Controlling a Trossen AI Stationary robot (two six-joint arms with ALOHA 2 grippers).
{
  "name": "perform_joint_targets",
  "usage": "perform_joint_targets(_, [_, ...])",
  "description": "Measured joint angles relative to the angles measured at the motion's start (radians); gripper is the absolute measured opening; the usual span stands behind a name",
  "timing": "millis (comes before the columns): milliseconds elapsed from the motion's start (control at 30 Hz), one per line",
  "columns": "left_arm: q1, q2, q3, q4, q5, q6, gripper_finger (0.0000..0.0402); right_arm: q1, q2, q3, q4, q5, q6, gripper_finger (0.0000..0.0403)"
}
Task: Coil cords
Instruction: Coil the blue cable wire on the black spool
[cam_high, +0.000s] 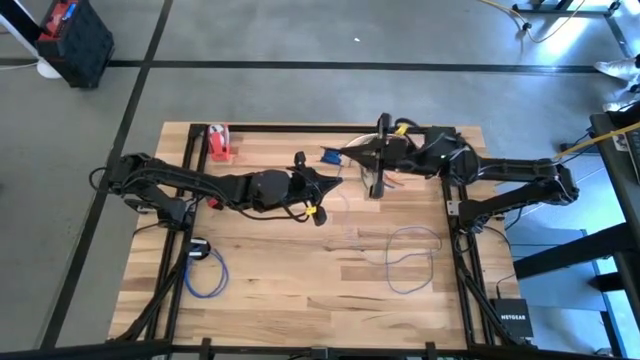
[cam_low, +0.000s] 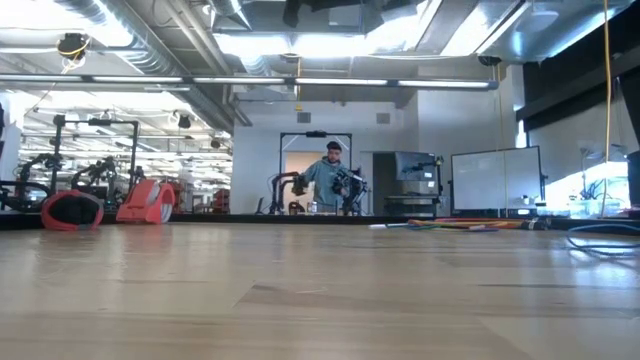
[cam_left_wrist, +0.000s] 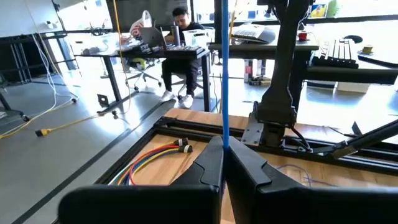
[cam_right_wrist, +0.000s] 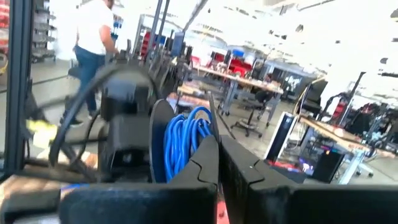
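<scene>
Left claw (cam_left_wrist: 225, 163) is clamped on the blue cord (cam_left_wrist: 224, 74); right claw (cam_right_wrist: 217, 163) is together. Loose cord (cam_high: 412, 256) on the surface (cam_high: 300, 290) remains uncoiled.

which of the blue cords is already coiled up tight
The small blue cord coil by the right claw's tips, wound in neat rings. The other loose blue cord at right sprawls in one wide open loop.

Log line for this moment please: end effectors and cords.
left end effector: shut on blue cord, raised mid-table | right end effector: shut, by blue coil | loose blue cord loop: on table
</scene>
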Motion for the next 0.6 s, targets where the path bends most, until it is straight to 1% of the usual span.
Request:
perform_joint_targets(333, [0.0, 0.002, -0.002, -0.029, -0.004, 0.0, 0.0003, 0.0, -0.004, 0.143, -0.067, 0.001, -0.02, 0.0005])
perform_joint_targets(500, [0.0, 0.002, -0.002, -0.046, -0.004, 0.001, 0.0003, 0.0, -0.004, 0.191, -0.151, 0.0, -0.02, 0.0005])
perform_joint_targets(600, [0.0, -0.016, -0.003, -0.073, -0.025, 0.027, 0.0003, 0.0, -0.004, 0.216, -0.237, -0.042, -0.02, 0.0005])
